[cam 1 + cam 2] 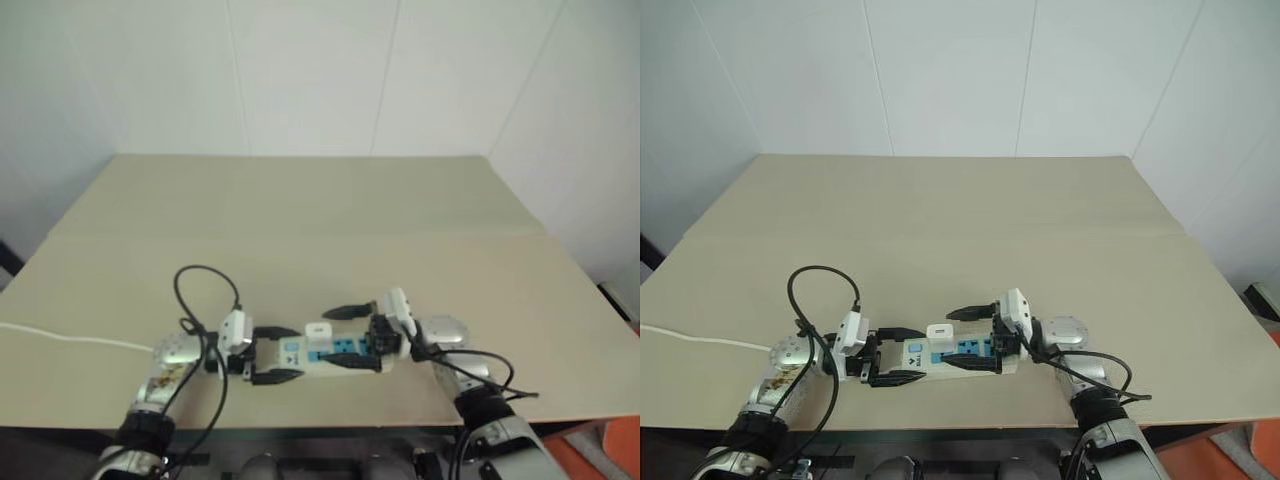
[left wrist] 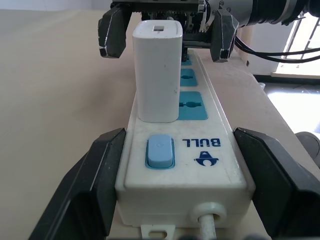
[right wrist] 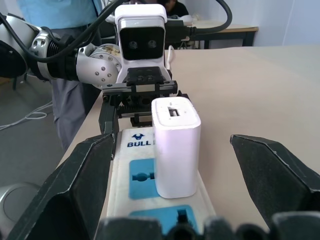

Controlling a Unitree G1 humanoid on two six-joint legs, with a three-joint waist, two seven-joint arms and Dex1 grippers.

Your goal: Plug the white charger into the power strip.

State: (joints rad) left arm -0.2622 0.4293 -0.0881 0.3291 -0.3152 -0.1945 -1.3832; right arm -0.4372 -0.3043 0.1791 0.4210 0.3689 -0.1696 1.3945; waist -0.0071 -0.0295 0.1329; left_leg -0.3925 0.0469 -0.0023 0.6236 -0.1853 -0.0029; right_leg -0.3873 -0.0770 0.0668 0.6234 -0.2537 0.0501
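The power strip (image 1: 338, 354) lies near the table's front edge, its blue sockets facing up. The white charger (image 1: 318, 329) stands upright, plugged into the socket closest to the blue switch (image 2: 160, 152). My left gripper (image 1: 283, 354) is shut on the strip's switch end, one black finger (image 2: 85, 185) pressed against each long side. From the opposite end my right gripper (image 3: 171, 137) stands open. Its fingers (image 3: 85, 175) spread wide on either side of the charger (image 3: 175, 145) and touch nothing.
The strip's thin white cord (image 1: 70, 340) runs off the beige table (image 1: 300, 220) to the left. Black arm cables (image 1: 205, 275) loop above my left wrist. A person in a blue top (image 3: 65, 12) stands beyond the table's side. White walls stand behind.
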